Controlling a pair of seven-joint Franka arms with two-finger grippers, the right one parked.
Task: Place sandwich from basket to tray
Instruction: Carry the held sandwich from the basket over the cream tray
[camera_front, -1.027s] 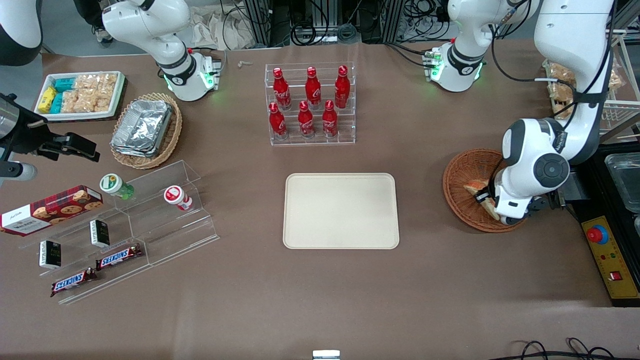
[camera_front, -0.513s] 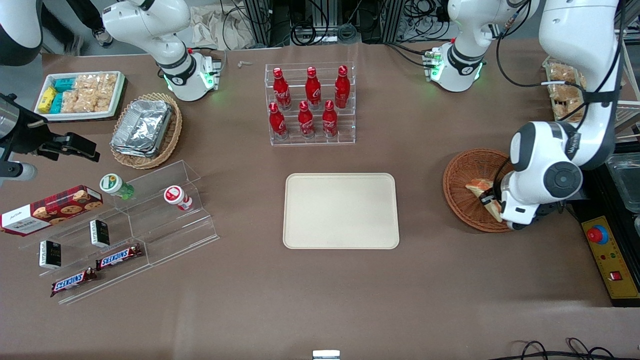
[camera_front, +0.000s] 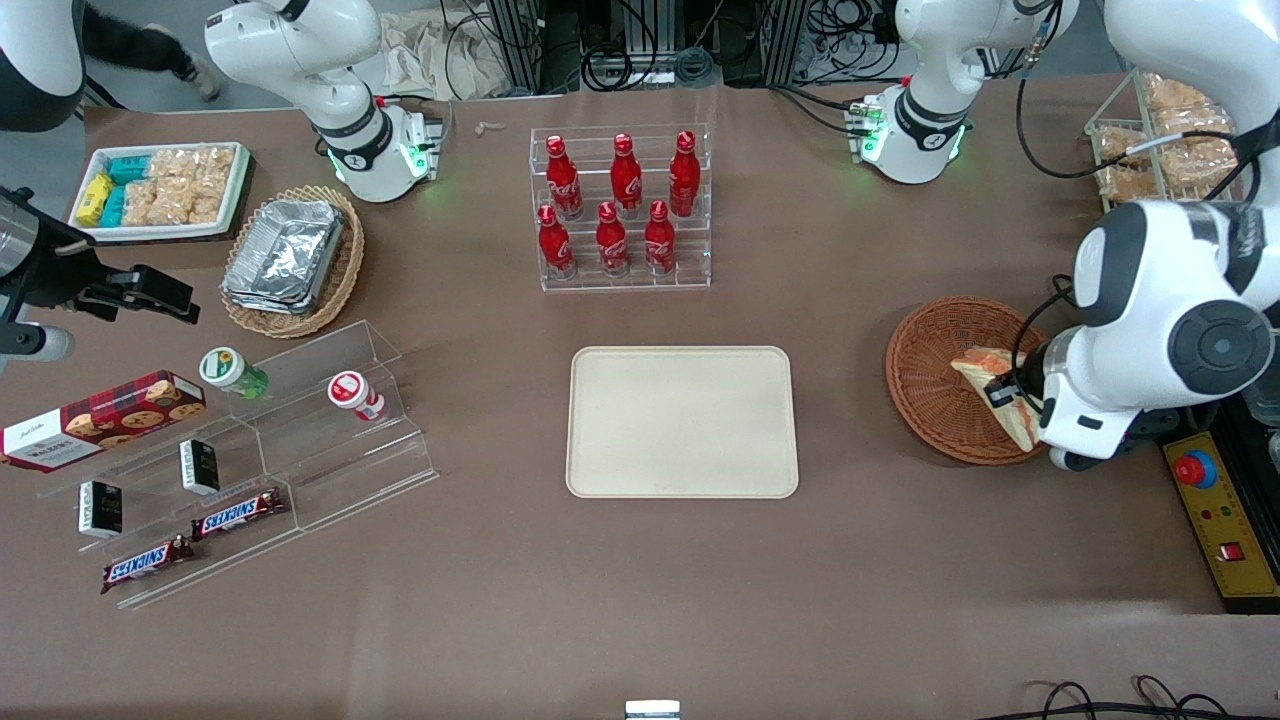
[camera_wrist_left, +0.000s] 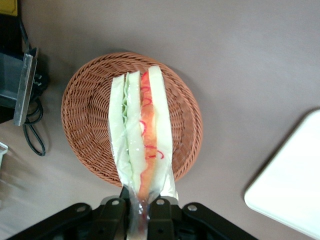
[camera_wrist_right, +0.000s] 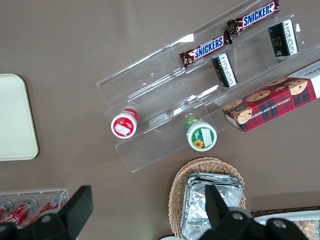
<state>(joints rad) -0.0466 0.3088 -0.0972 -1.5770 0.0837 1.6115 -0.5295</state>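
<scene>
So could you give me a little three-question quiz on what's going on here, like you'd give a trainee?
1. True or false: the hand is shut on the sandwich.
2. Multiple choice: the sandwich is now
A. lying flat on the tray
B. held above the basket
C. on the bare table
3. Fill in: the tray has ____ on it.

Key
1. True; the fingers pinch one end of the wedge.
2. B; the wrist view shows it over the woven basket.
3. Nothing; its surface is bare, and it lies toward the parked arm's end from the basket.
</scene>
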